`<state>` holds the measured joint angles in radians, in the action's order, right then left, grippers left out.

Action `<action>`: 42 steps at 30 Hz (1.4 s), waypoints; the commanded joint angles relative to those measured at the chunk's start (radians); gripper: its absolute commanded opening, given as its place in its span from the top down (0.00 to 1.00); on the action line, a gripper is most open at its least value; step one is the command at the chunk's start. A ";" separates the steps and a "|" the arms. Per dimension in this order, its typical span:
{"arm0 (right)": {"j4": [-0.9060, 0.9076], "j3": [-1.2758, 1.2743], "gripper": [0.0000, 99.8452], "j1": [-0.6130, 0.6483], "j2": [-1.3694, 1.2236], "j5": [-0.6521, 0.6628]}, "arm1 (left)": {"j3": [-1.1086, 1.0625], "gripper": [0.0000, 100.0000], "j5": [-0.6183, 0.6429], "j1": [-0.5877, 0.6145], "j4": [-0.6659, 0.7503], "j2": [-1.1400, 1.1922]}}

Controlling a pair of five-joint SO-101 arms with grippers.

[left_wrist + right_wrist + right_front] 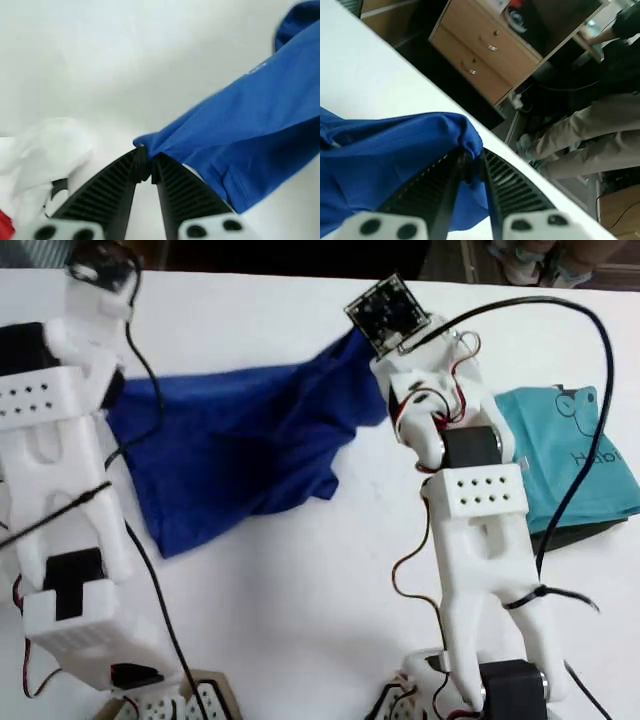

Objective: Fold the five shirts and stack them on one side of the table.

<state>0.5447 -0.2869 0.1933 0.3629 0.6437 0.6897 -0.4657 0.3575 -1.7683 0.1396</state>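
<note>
dark lettering stands on the teal shirt (615, 490), partly hidden but readable as starting "Hab".

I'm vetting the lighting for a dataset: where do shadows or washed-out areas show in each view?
High view: the white table is evenly bright, with a faint shadow under the blue shirt. Left wrist view: table nearly featureless white, soft shadow beneath the shirt. Right wrist view: bright table against a dim room behind.

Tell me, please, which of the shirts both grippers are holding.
The dark blue shirt, pinched by the left gripper and right gripper; the teal shirt lies folded, unheld.
</note>
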 commanded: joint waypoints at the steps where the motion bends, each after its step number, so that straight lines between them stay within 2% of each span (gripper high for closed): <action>1: -0.015 0.121 0.98 -0.002 0.093 -0.006 | 0.101 0.97 0.028 -0.015 -0.017 -0.114; 7: 0.206 0.279 0.98 0.022 0.225 -0.003 | 0.108 0.97 0.028 -0.066 -0.017 -0.249; 12: 0.326 0.278 0.98 0.030 0.243 0.000 | -0.156 0.97 0.020 -0.094 0.006 -0.267; 15: 0.312 0.222 0.98 0.028 0.211 0.000 | -0.394 0.97 0.018 -0.098 0.120 -0.267; 20: 0.248 0.110 0.98 0.030 0.111 0.002 | -0.773 0.97 -0.015 -0.094 0.396 -0.267; 25: 0.128 0.012 0.98 0.028 -0.021 0.002 | -0.997 0.97 -0.052 -0.091 0.594 -0.267; 28: 0.081 -0.012 0.98 0.031 -0.087 0.002 | -1.053 0.96 -0.052 -0.075 0.634 -0.267; 35: 0.039 -0.015 0.98 0.028 -0.202 0.002 | -1.049 0.80 -0.052 -0.048 0.617 -0.270; 38: 0.027 -0.015 0.98 0.028 -0.236 0.002 | -0.970 0.80 -0.046 -0.037 0.560 -0.270; 42: 0.016 -0.015 0.98 0.028 -0.265 0.002 | -0.931 0.80 -0.043 -0.087 0.493 -0.269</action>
<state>0.5831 -0.3084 0.2179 0.1020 0.6437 -0.2923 -0.5117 0.3084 -1.2375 -0.0936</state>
